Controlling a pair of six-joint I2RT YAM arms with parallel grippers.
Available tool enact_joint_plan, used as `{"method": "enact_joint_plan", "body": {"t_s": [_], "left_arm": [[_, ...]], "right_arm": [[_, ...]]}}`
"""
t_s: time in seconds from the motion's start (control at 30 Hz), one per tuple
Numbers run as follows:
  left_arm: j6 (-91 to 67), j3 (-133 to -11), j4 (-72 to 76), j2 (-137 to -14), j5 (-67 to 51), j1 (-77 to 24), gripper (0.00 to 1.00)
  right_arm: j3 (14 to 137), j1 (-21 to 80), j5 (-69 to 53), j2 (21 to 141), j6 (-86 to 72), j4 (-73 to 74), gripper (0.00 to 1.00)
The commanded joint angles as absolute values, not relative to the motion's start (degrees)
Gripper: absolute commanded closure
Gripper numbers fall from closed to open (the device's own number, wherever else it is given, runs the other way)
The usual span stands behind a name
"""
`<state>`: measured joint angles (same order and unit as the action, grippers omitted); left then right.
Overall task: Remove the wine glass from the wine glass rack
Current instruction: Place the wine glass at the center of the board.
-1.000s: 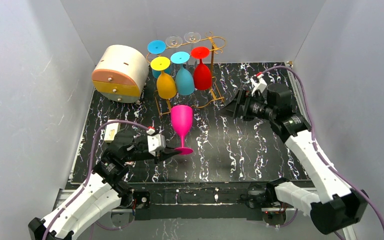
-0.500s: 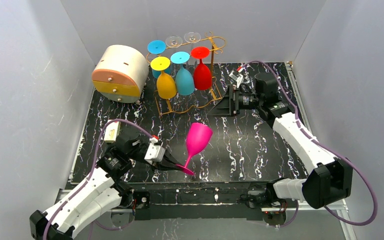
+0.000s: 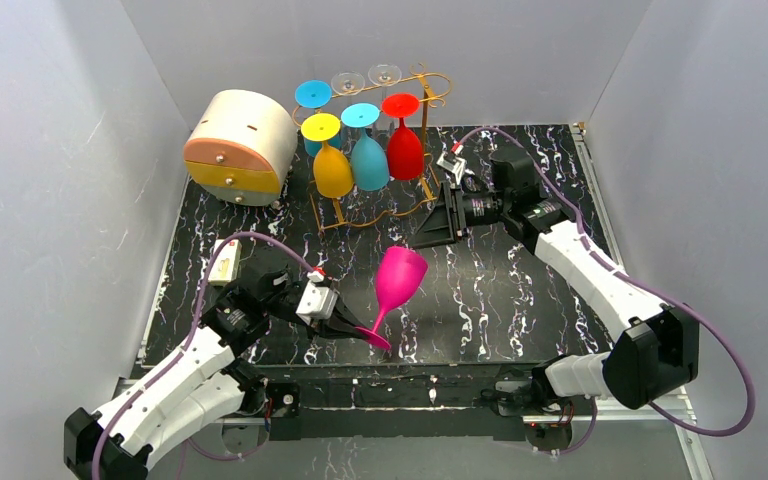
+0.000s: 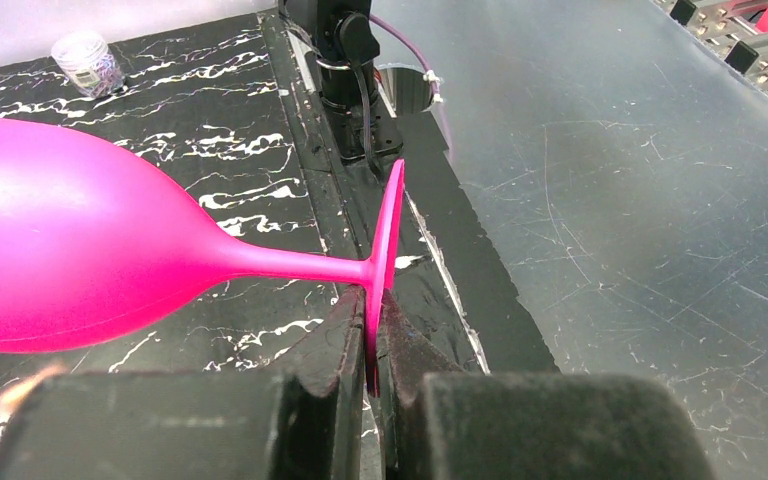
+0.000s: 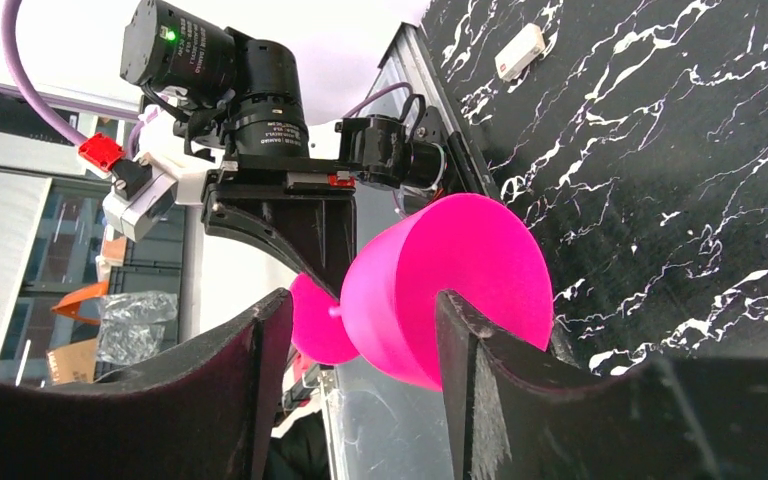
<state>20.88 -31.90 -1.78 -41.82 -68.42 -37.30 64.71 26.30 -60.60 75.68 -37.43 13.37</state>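
The wine glass rack stands on the counter, well beyond both sets of jaws. The pink wine glass is already off it, tilted, its foot clamped between the left jaws. The right jaws stand apart, just short of the bowl. This looks like a handover, which next calls for them to close round the bowl.

— Any words, labels or numbers to read anywhere?
— None legible. Only faint white print on the black joint housings of the arms, far too small to make out.
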Motion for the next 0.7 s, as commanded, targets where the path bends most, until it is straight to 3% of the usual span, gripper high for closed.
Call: {"method": "enact_joint_plan", "body": {"t_s": [0.0, 0.37, 0.67], "left_arm": [[21.84, -33.52, -1.76, -41.48, -70.40, -37.27, 1.00], [23.42, -29.73, -1.71, -39.33, -69.24, -37.25, 1.00], [28.30, -27.73, -6.94, -40.61, -66.88, -37.22, 1.00]], "right_arm": [[64.36, 27.33, -61.74, 75.33, -36.40, 13.76, 0.39], [61.22, 32.86, -60.74, 75.85, -39.91, 9.58, 0.55], [66.19, 32.87, -60.12, 76.90, -37.34, 19.29, 0.55]]}}
